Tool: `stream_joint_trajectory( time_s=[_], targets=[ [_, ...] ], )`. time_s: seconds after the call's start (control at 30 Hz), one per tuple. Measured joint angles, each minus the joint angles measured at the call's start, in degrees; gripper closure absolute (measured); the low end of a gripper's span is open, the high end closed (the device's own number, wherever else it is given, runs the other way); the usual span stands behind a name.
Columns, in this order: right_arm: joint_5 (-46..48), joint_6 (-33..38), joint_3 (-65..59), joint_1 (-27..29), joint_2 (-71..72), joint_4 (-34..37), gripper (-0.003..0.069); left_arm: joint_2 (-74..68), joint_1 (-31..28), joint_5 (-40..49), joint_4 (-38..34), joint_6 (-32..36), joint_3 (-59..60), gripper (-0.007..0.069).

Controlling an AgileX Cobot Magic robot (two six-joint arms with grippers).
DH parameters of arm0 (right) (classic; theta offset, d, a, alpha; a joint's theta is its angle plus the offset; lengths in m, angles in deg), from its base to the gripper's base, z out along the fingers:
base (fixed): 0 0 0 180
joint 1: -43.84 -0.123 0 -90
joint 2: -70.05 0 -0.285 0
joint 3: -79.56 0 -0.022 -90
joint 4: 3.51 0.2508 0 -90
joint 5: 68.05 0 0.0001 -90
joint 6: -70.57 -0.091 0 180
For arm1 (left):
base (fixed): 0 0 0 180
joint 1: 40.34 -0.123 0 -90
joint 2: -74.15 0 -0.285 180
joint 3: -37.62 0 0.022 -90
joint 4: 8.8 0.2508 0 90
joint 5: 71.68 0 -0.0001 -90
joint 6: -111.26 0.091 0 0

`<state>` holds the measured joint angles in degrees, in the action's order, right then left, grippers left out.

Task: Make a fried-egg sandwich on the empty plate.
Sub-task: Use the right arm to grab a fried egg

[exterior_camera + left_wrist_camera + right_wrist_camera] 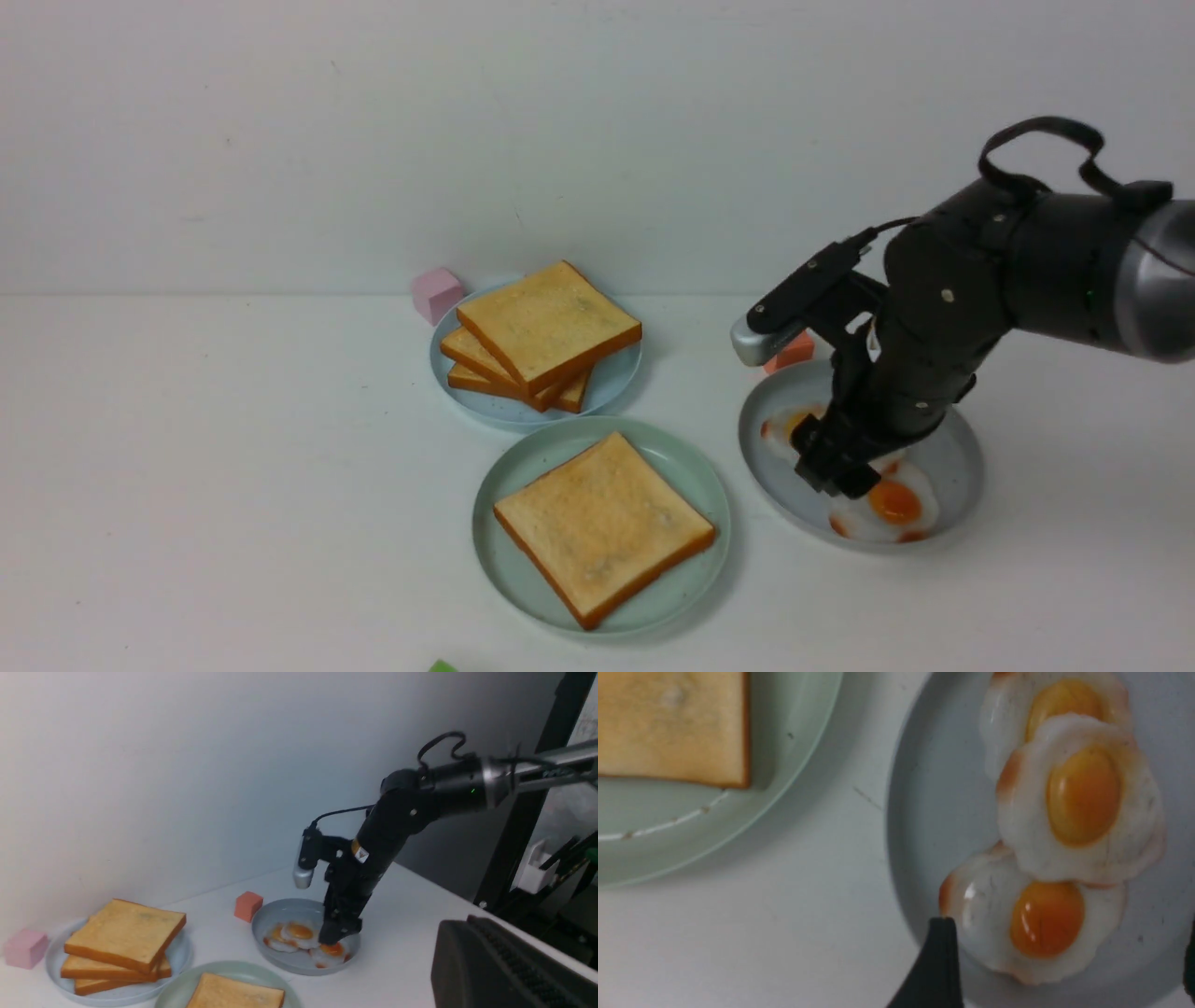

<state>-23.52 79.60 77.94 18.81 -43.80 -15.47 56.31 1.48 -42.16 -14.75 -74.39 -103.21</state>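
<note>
The mint-green plate (509,485) sits at the centre front with one golden toast slice (602,527) lying flat on it. On the grey plate (962,448) to its right lie three overlapping fried eggs; the nearest egg (1045,917) is white with an orange yolk. My right gripper (1066,928) hangs open just above that egg, one dark finger (941,961) on each side of it, holding nothing. In the left wrist view my left gripper (460,926) is shut and empty, far from the plates.
A pile of plain toast slices (546,327) rests on a light-blue plate (611,383) behind the mint plate. A pink cube (437,293) stands by that plate, an orange cube (792,353) behind the grey plate. A green scrap (442,666) shows at the front edge.
</note>
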Motion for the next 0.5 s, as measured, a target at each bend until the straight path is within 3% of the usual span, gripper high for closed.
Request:
stream_joint_trajectory(
  time_s=[0.17,0.5],
  targets=[
    [-6.1,0.1,0.6,0.0,-5.6,-5.2,-0.0010,-0.3,0.0,-1.4,-0.7,-3.4,0.0,0.0638],
    [-6.2,0.1,2.9,-0.1,-10.9,-10.3,0.0029,-0.3,0.0,-1.5,-1.0,-3.8,0.0,0.0638]
  ],
)
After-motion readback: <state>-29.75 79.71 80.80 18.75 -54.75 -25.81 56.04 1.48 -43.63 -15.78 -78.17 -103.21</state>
